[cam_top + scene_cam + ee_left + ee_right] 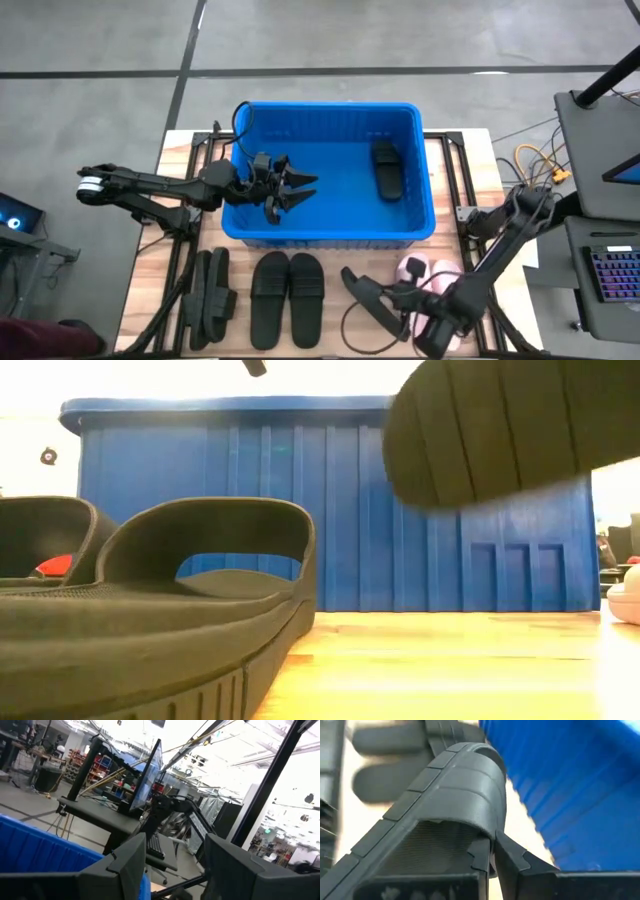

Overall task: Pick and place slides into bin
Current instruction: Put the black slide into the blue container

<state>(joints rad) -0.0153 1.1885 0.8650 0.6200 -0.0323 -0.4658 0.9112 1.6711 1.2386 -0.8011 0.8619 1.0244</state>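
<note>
Bin (330, 232) interior: I see most floor free, one black slide (386, 168) at right wall | left gripper (290, 190), fingers apart, hovers above left interior | front strip: black slides (287, 296) crowd left and centre | right gripper (378, 300) clamps raised slide (362, 293) there.

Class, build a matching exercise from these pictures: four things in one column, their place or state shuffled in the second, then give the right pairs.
1. left gripper
2. right gripper
3. pink slides
4. lone black slide

a. lying inside the blue bin
b. shut on a black slide clear of the table
c. open and empty over the bin
d. on the table beside the right arm

Pairs: 1-c, 2-b, 3-d, 4-a
</note>
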